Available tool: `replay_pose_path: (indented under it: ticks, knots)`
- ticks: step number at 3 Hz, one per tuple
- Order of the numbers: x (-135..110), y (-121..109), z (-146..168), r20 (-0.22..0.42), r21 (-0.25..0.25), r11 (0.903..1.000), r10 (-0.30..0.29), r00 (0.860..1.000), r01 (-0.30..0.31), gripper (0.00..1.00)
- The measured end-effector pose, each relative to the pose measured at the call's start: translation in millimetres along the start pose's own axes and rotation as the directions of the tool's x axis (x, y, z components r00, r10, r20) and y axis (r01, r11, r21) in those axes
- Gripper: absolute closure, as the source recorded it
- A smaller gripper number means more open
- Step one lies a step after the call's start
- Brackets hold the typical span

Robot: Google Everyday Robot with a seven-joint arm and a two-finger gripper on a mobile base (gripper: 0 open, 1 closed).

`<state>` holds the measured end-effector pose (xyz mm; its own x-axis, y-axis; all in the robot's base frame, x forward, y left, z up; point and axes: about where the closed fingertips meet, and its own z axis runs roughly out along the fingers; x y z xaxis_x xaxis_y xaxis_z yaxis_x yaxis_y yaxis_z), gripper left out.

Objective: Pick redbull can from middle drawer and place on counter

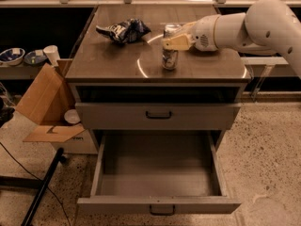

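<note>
Can [169,60] upright on counter [113,62]. Likely light, slick, thin-walled. Gripper [171,41] reaches from 3 o'clock, jaws clasping upper body; mid-body hold is safest.

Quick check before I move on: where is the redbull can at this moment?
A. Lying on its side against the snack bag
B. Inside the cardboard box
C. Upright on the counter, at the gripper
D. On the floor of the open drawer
C: the redbull can stands upright on the counter with the gripper at its top, well above the open middle drawer.
</note>
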<state>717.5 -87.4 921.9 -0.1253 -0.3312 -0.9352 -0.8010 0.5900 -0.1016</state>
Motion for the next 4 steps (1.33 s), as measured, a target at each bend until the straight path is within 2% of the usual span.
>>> replay_pose_path:
  ticks: [2, 3, 4]
  knots:
    - [0.9, 0.7, 0.3, -0.008, -0.006, 1.0000, 0.005, 1.000, -0.005, 0.12]
    - [-0.2, 1.3, -0.7, -0.008, -0.008, 0.9999, 0.006, 1.000, -0.006, 0.00]
    - [-0.2, 1.3, -0.7, -0.008, -0.008, 0.9999, 0.006, 1.000, -0.006, 0.00]
